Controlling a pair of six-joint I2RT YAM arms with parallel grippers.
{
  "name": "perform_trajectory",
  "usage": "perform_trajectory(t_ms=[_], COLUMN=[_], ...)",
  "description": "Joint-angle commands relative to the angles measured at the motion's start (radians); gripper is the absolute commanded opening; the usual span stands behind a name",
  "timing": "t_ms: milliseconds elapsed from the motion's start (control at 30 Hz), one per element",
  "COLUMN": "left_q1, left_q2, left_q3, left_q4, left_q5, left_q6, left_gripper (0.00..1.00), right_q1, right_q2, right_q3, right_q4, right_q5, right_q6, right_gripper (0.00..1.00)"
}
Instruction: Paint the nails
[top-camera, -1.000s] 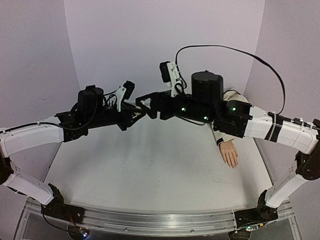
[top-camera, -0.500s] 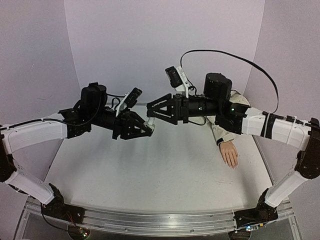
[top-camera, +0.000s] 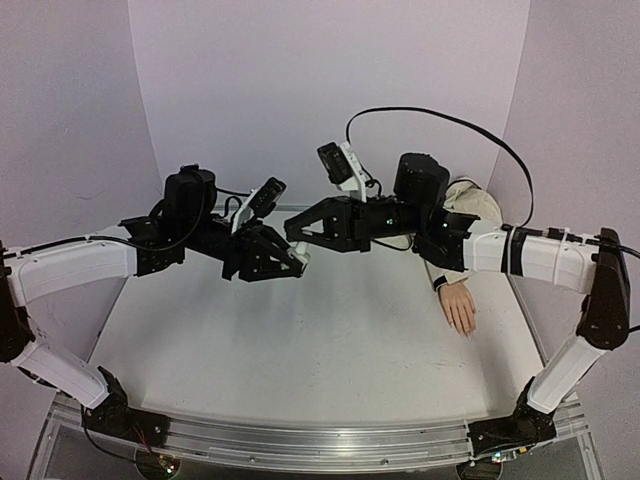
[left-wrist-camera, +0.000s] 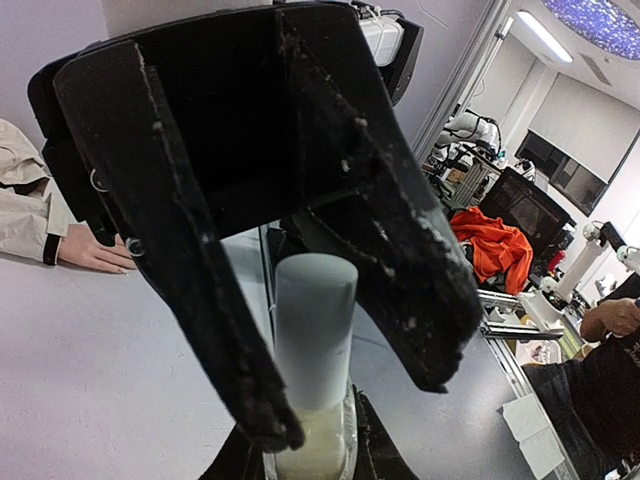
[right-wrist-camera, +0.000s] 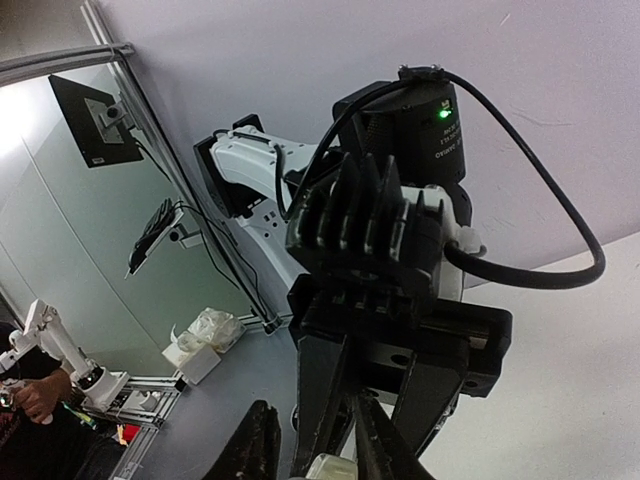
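Uncapping step, I judge: left fingers (top-camera: 283, 266) clamp the white bottle (left-wrist-camera: 313, 425); right fingers (left-wrist-camera: 190, 260) straddle its cap (left-wrist-camera: 315, 320), grip unclear. The nails (top-camera: 466, 326) lie by the surface's (top-camera: 300, 350) right edge. Next: clamp cap, pull free.

Nails (top-camera: 463, 325) too tiny for any detail; sleeve (top-camera: 470, 198) partly behind the right arm (top-camera: 540, 258).

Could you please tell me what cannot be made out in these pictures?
Nails of the mannequin hand: too small in the top and left wrist views to tell whether painted.
Small white bottle held by the left pincer: only a sliver at the bottom edge of the right wrist view; mostly hidden between pincers in the top view.
Whether the right pincer touches the bottle's cap: blurred close-up in the left wrist view.
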Motion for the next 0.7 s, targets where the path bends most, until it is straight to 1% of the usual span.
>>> perform_trajectory(t_ms=[0,100,400,467,500,533,667], left_q1=[-0.002,-0.001,-0.001,-0.001,-0.001,-0.001,-0.001], left_q2=[-0.008,-0.011,-0.020,-0.027,-0.032,-0.038,-0.083], left_q3=[0.062,0.063,0.070,0.066,0.061,0.053,0.008], left_q4=[0.067,0.069,0.069,0.069,0.069,0.069,0.069], left_q5=[0.016,0.008,-0.043,-0.079,-0.104,-0.148,-0.370], left_q6=[-0.002,0.005,0.012,0.016,0.021,0.026,0.062], left_gripper=[0.00,0.00,0.00,0.00,0.00,0.00,0.00], right_q1=[0.000,0.000,0.008,0.009,0.010,0.012,0.014], right_q2=[0.003,0.005,0.009,0.010,0.010,0.010,0.014], right_q3=[0.029,0.025,0.011,0.011,0.011,0.011,0.008], right_q4=[0.103,0.108,0.115,0.115,0.115,0.115,0.112], right_q5=[-0.051,-0.056,-0.055,-0.049,-0.044,-0.036,-0.007], right_q6=[0.021,0.023,0.023,0.024,0.025,0.025,0.027], right_gripper=[0.25,0.25,0.19,0.11,0.03,0.00,0.00])
